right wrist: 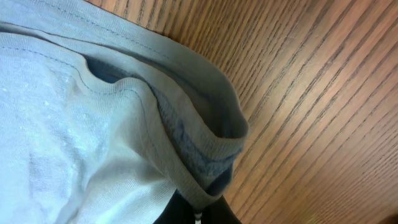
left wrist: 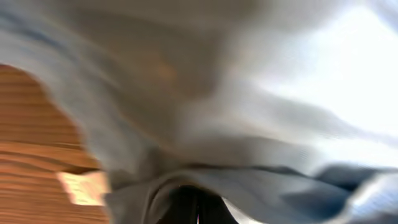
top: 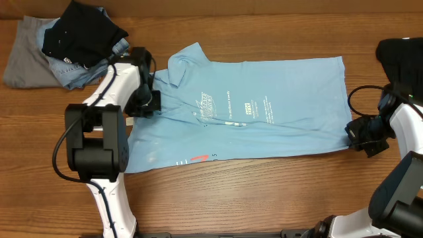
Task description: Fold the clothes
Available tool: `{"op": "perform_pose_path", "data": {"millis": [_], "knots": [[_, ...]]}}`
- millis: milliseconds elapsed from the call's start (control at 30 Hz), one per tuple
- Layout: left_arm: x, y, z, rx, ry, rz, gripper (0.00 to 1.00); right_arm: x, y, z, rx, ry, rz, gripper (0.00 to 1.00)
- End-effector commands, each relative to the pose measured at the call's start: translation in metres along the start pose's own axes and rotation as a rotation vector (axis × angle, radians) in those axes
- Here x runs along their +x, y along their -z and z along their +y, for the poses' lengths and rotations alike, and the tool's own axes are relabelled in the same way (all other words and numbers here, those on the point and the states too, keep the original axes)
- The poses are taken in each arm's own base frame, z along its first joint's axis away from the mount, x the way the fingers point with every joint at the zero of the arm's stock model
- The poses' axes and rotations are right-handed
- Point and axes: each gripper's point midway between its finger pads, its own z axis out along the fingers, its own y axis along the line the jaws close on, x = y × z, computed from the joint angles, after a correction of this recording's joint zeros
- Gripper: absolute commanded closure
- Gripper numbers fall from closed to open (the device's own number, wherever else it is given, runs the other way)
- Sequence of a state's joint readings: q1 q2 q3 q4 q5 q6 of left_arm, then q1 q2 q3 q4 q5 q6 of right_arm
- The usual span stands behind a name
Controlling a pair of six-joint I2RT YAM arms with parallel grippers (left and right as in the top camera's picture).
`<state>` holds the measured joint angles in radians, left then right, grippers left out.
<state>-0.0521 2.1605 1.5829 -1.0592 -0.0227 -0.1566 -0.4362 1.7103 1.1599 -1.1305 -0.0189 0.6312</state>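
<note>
T-shirt point(top: 264, 112): soft light-blue knit, spread flat | left hand point(top: 151, 99), right hand point(top: 352, 134): both clamped on its fabric

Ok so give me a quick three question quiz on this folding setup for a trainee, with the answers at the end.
1. True or false: the light blue T-shirt is bunched up into a ball.
2. Multiple choice: the right gripper has its jaws shut on the shirt's A) collar, B) hem corner, C) sleeve.
3. Fill in: the garment on top of the pile at the top left of the overhead view is coloured ____.
Key: 1 false, it lies spread flat; 2 B; 3 black.
</note>
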Motion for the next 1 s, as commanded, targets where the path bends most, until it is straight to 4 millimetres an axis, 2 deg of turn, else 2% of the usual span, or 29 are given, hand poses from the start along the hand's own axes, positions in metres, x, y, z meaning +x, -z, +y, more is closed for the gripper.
{"op": "perform_pose_path", "data": {"millis": [0, 167, 200, 300, 367, 500, 633, 700, 867, 900, 967], "knots": [[-0.015, 0.011, 0.027, -0.087, 0.024, -0.042, 0.96, -0.008, 0.006, 0.002, -0.001, 0.001, -0.029, 0.96], [-0.03, 0.052, 0.03, -0.083, 0.052, -0.081, 0.96, -0.008, 0.006, 0.002, 0.0, 0.001, -0.029, 0.96], [-0.034, 0.07, 0.027, -0.069, 0.063, -0.092, 0.96, -0.007, 0.006, 0.001, 0.0, 0.001, -0.028, 0.96], [-0.026, 0.093, 0.02, -0.026, 0.089, -0.062, 0.96, -0.007, 0.006, 0.001, 0.002, 0.001, -0.025, 0.96], [-0.006, 0.099, 0.009, 0.03, 0.083, 0.02, 0.96, -0.007, 0.006, 0.001, 0.001, 0.001, -0.027, 0.96], [0.027, 0.094, -0.007, 0.077, 0.066, 0.157, 0.96, -0.009, 0.006, 0.003, -0.004, 0.001, -0.033, 0.96], [0.049, 0.076, -0.015, 0.054, 0.032, 0.244, 0.96, -0.008, 0.006, 0.002, -0.003, 0.001, -0.032, 0.96], [0.061, 0.066, -0.019, 0.048, 0.019, 0.289, 0.96, -0.008, 0.006, 0.002, -0.002, 0.001, -0.03, 0.89], [0.089, 0.046, -0.04, 0.063, -0.027, 0.376, 0.96, -0.005, 0.006, 0.0, 0.007, 0.001, -0.019, 0.88], [0.094, 0.04, -0.044, 0.056, -0.043, 0.387, 0.96, -0.004, 0.006, -0.001, 0.01, 0.001, -0.015, 0.84], [0.103, 0.031, -0.05, 0.045, -0.067, 0.406, 0.96, -0.002, 0.006, -0.003, 0.018, 0.001, -0.007, 0.56]]}}
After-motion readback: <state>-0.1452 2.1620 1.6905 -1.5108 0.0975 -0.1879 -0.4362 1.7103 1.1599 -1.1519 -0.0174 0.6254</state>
